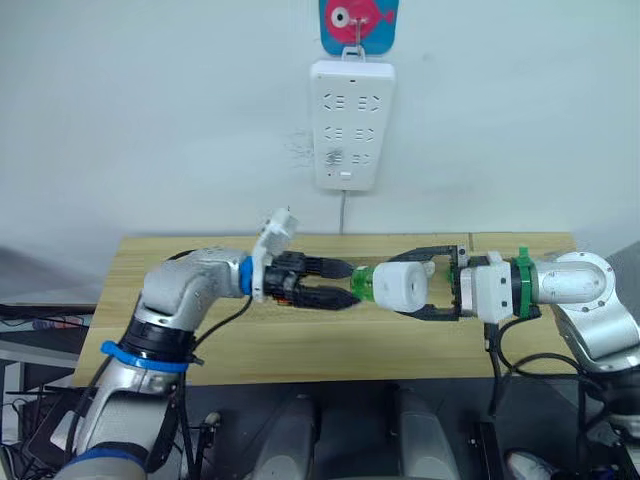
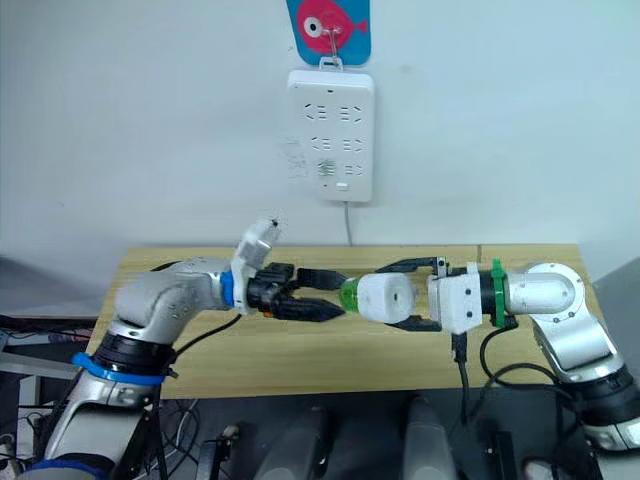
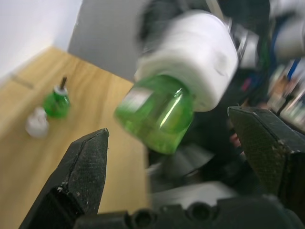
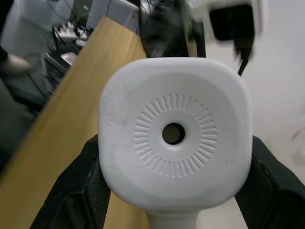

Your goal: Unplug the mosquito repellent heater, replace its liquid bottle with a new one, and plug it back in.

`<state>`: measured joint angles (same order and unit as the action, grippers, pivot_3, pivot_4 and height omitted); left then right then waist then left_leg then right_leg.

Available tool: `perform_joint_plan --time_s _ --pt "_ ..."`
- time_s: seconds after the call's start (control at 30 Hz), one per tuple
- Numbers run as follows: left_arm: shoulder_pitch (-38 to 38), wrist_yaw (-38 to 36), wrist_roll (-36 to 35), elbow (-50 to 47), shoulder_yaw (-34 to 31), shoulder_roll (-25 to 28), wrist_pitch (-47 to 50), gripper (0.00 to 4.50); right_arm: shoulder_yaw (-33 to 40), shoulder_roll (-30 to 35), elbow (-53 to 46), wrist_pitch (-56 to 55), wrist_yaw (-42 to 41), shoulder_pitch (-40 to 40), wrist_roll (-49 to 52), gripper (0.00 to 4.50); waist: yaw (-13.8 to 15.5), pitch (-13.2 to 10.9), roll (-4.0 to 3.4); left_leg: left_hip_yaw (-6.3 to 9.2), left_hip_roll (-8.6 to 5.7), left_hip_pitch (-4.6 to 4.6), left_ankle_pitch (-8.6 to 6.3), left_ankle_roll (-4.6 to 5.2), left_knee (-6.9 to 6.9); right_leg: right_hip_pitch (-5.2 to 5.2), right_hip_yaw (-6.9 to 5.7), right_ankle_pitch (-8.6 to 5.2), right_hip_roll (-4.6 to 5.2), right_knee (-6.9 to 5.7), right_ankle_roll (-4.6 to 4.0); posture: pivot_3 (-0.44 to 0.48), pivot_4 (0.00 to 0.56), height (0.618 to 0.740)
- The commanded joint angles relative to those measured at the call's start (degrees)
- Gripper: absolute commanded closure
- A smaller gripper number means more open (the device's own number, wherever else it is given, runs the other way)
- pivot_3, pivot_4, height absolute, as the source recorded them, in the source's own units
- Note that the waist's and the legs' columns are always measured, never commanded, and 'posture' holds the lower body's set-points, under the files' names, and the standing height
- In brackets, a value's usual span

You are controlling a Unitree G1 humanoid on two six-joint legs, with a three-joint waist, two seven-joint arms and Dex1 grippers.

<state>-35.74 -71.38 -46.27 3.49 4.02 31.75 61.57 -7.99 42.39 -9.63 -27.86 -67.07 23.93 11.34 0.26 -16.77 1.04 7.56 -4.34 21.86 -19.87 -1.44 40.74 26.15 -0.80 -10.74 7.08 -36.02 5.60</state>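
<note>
The wooden table (image 1: 300, 350) stretches across the scene below a pale wall; up on that wall hangs the tall white power strip (image 1: 351, 123) beneath a blue-and-pink fish hook (image 1: 358, 22), its cord dropping straight down behind the table edge; both arms reach in toward the middle, held above the tabletop. The right gripper (image 1: 428, 283) has its two black fingers clamped on either side of the mosquito repellent heater (image 1: 402, 284), which sits in the air between the two arms, unplugged and well below the strip; in the right wrist view its flat face (image 4: 173, 133) stares back, ribbed ring and round hole dead centre, a finger pressed against each flank. A green liquid bottle (image 1: 362, 283) sticks out of the heater toward the left arm; the left gripper (image 1: 340, 283) comes right up to it with fingers spread, one above and one below the bottle's end, not closed on it; the left wrist view shows clear gaps either side of the bottle (image 3: 155, 113). Far back on the table stand a second green bottle with a dark wick (image 3: 56, 102) and, just beside it, a small white cap (image 3: 37, 123).
</note>
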Motion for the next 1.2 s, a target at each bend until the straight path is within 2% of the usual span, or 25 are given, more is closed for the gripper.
perform_joint_plan --time_s 0.03,0.3,0.5,0.67,0.93,1.2 --pt "-1.5 0.6 -5.4 0.0 -2.2 -0.4 7.4 0.0 1.4 -2.3 4.2 -15.2 0.3 2.2 0.5 1.49 -0.3 0.0 0.0 0.04 -0.01 0.0 0.0 0.0 0.0 0.0 0.0 0.0 0.01 0.0 0.0 0.052 0.277 0.74" --pt "-2.7 0.5 -6.8 -2.7 -2.5 -1.5 6.4 0.0 -0.8 -4.1 9.3 -23.8 1.1 4.6 3.0 1.49 -0.5 0.0 0.0 0.12 0.0 -0.02 0.01 -0.03 0.01 0.01 0.04 0.0 0.01 -0.02 -0.01 0.059 0.282 0.74" --pt "-2.7 -4.8 -5.0 -7.3 0.0 0.5 0.8 0.0 -2.4 -3.9 9.2 -24.1 1.0 4.2 5.2 1.49 -0.5 0.0 -0.01 0.11 0.0 -0.01 0.01 -0.04 0.0 0.02 0.05 0.0 0.01 0.0 -0.01 0.061 0.288 0.74" --pt "-2.1 -7.8 -2.3 -7.6 2.9 2.6 -2.8 0.0 -2.6 -4.0 8.4 -23.9 1.6 3.8 5.6 1.49 -0.5 0.0 -0.01 0.1 0.0 -0.01 0.01 -0.04 0.0 0.01 0.06 0.0 0.01 0.0 -0.02 0.061 0.292 0.74" --pt "-2.9 -5.8 -2.7 -6.1 2.4 0.4 -2.6 0.0 -3.9 -4.8 7.1 -24.5 2.1 3.7 5.4 1.49 -0.5 0.0 -0.01 0.09 -0.01 0.0 0.0 -0.04 0.0 0.01 0.05 0.0 0.0 -0.01 -0.02 0.057 0.298 0.74" --pt "-3.6 -5.7 -2.9 -5.6 2.7 0.5 -1.2 0.0 -4.3 -4.7 6.6 -24.5 2.6 3.7 5.5 1.49 -0.5 0.0 -0.01 0.09 -0.01 -0.01 0.0 -0.04 0.0 0.02 0.05 0.0 0.0 -0.01 -0.02 0.054 0.298 0.74"
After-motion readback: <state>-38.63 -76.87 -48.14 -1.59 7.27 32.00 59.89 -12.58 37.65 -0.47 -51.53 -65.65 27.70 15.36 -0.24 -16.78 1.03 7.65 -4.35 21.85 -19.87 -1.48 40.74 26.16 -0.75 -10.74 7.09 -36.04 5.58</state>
